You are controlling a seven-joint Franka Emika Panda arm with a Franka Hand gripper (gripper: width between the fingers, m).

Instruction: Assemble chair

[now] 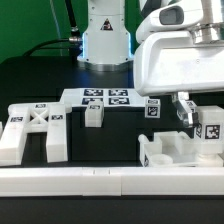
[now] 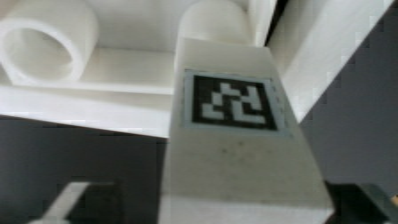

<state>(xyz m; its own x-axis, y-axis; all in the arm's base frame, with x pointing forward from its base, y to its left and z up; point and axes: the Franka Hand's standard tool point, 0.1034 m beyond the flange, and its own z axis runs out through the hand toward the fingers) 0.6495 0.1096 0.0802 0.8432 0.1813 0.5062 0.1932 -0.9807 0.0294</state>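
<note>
Exterior view: loose white chair parts spread across a black surface (image 1: 112, 140), none visibly joined at the left. At the exterior view's left, a cross-braced frame (image 1: 30, 128) lying flat, tags on its corners. Near the middle, a small block (image 1: 93, 114) just in front of the marker board (image 1: 100, 98). Further toward the exterior view's right, a tagged block (image 1: 153, 108) standing alone. At the far right, a leg (image 1: 210, 126) bearing a black-and-white tag, rising beside a low seat piece (image 1: 170, 152); whether joined to it, impossible to tell. Directly over that corner, the gripper (image 1: 188, 112), hanging from its bulky white head, fingertips level with the top of the leg. Behind, at the top, the arm's base (image 1: 103, 35). Along the front edge, a long plain white rail (image 1: 100, 182).

Wrist view: filling the middle of the picture, the leg (image 2: 231, 160), its tag (image 2: 231, 100) facing the camera. On either side of it, the gripper (image 2: 214, 205) spread wide, with one finger (image 2: 71, 200) plainly off the leg and a dark gap between them; the far finger mostly cut off by the edge of the picture. Nothing gripped. Beyond the leg, a white part with a rounded hole (image 2: 50, 55), blurred and close.
</note>
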